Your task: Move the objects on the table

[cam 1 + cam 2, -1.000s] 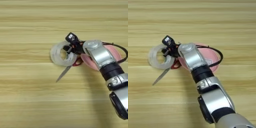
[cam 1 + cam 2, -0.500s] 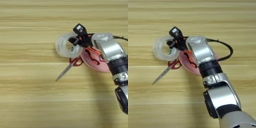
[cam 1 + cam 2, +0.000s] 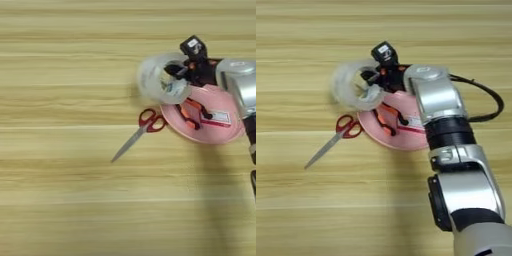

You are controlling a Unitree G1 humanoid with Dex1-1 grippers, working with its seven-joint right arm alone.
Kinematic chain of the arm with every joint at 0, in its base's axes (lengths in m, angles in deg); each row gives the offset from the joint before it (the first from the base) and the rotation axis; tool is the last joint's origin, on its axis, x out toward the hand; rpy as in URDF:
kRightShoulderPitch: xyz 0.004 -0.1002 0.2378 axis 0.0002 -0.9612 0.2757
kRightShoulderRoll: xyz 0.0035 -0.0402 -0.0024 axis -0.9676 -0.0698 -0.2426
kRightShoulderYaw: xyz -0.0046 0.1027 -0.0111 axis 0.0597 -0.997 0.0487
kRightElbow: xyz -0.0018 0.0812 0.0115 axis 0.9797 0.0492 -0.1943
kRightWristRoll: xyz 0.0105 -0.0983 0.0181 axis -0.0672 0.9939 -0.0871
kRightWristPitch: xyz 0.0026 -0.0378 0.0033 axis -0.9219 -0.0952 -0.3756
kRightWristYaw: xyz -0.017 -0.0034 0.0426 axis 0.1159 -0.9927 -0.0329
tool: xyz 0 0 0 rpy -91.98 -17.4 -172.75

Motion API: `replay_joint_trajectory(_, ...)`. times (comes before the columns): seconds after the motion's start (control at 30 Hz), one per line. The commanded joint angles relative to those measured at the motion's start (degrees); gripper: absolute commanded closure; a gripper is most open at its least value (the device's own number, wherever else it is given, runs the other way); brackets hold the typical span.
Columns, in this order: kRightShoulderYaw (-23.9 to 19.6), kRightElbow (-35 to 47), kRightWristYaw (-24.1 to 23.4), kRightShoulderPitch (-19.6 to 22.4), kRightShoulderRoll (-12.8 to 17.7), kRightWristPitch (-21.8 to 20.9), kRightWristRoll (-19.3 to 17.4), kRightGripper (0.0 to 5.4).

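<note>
While the two-fingered black gripper [image 3: 373, 80] is clamped on the clear tape roll [image 3: 161, 79], the roll hangs tilted over the far-left rim of the round pink plate [image 3: 226, 136], seemingly mid-carry. Orange-black needle-nose pliers [image 3: 191, 111] and a small white-red box [image 3: 216, 118] lie in the plate; red-handled scissors [image 3: 142, 129] rest just left. Finger contact inside the roll is hard to make out.

One plate [image 3: 224, 135], box [image 3: 216, 118], pliers [image 3: 192, 113], scissors [image 3: 140, 131], tape roll [image 3: 152, 79].

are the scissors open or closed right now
Closed. The scissors lie flat on the table, blades together in one thin point, red handles side by side.
</note>
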Motion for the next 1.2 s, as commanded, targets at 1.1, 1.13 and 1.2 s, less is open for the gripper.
replay_joint_trajectory(1.1, -11.17, -35.41, -3.79, 7.01, 29.99, -24.33, 0.16, 4.36)
replay_joint_trajectory(1.13, -10.52, -35.97, -3.82, 6.49, 30.20, -25.12, 0.82, 4.36)
replay_joint_trajectory(1.2, -9.29, -36.93, -3.30, 6.10, 30.72, -26.09, 2.05, 4.36)
